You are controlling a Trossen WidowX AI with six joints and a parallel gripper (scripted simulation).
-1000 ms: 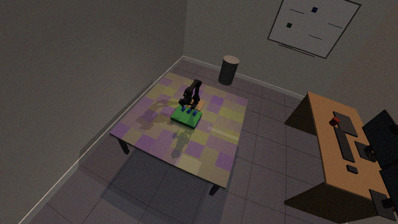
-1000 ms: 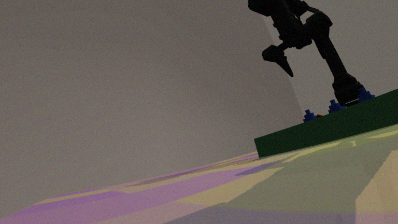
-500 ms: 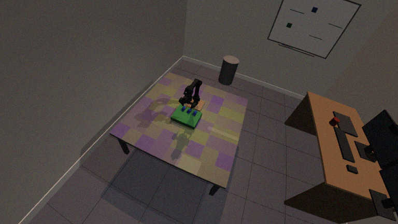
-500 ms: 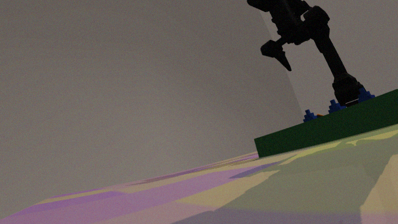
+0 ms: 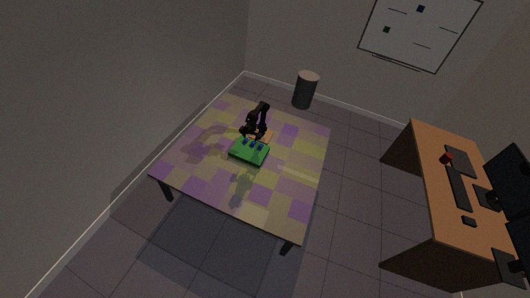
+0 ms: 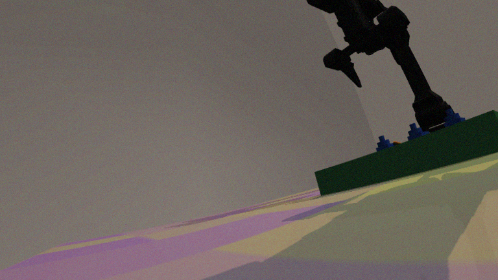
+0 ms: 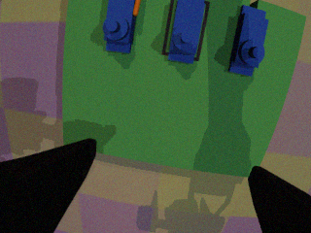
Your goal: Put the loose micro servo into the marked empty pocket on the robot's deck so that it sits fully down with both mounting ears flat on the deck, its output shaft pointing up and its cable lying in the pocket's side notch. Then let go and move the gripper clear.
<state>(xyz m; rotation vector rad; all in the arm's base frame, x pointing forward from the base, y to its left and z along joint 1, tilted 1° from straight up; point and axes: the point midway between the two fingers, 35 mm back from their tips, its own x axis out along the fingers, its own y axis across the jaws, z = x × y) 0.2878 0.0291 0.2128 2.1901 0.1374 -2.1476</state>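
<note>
Checkered table (image 5: 273, 208) carries the green deck (image 7: 155, 111); the micro servo (image 7: 187, 26) sits in its middle pocket, upper centre. Gripper (image 7: 171, 210) gapes wide, empty, and by my guess is already clear.
</note>
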